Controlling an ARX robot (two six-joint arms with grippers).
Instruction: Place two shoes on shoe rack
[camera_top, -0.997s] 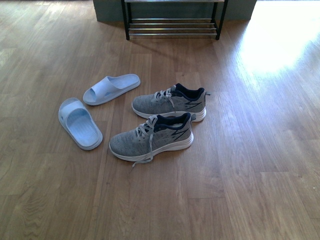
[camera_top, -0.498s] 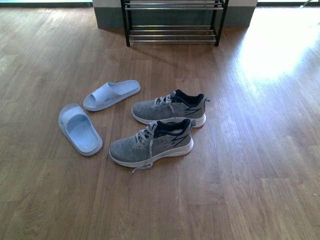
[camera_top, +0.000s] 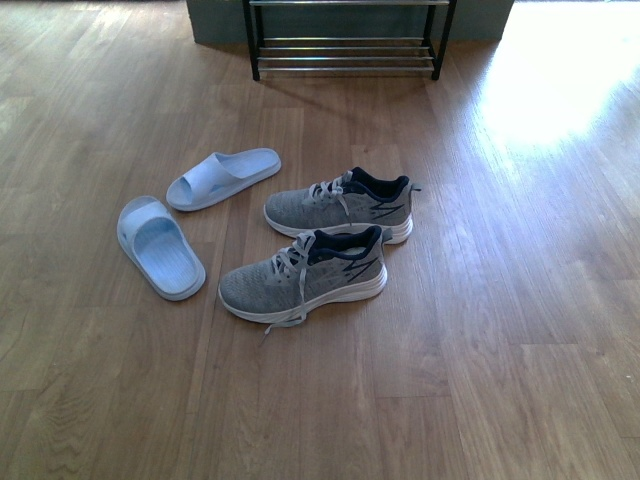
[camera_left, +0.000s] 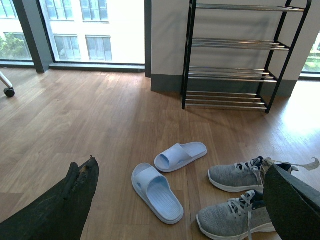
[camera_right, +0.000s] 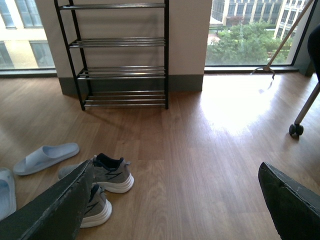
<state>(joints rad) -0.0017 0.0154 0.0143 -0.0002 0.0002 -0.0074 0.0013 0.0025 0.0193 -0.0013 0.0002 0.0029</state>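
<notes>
Two grey knit sneakers lie side by side on the wood floor, one farther (camera_top: 340, 205) and one nearer (camera_top: 300, 280), toes pointing left. Left of them lie two pale blue slides (camera_top: 222, 178) (camera_top: 160, 247). The shoe rack (camera_top: 345, 55) stands against the far wall, its chrome rods bare. My left gripper (camera_left: 180, 167) is open, high above the floor, looking down at the slides (camera_left: 157, 192) and the sneakers (camera_left: 235, 175). My right gripper (camera_right: 175, 165) is open over bare floor, with the sneakers (camera_right: 107, 172) beside its one finger (camera_right: 60, 205). Neither arm shows in the front view.
The rack (camera_left: 230, 55) has several tiers and stands before a white wall with a grey skirting. Windows run along the back. A chair castor (camera_right: 296, 129) and a leaning pole (camera_right: 285, 40) are at the far right; another castor (camera_left: 8, 91) sits far left.
Half a second ago the front view showed more of the rack; it is now framed as it was a second ago. The shoes lie where they were.
</notes>
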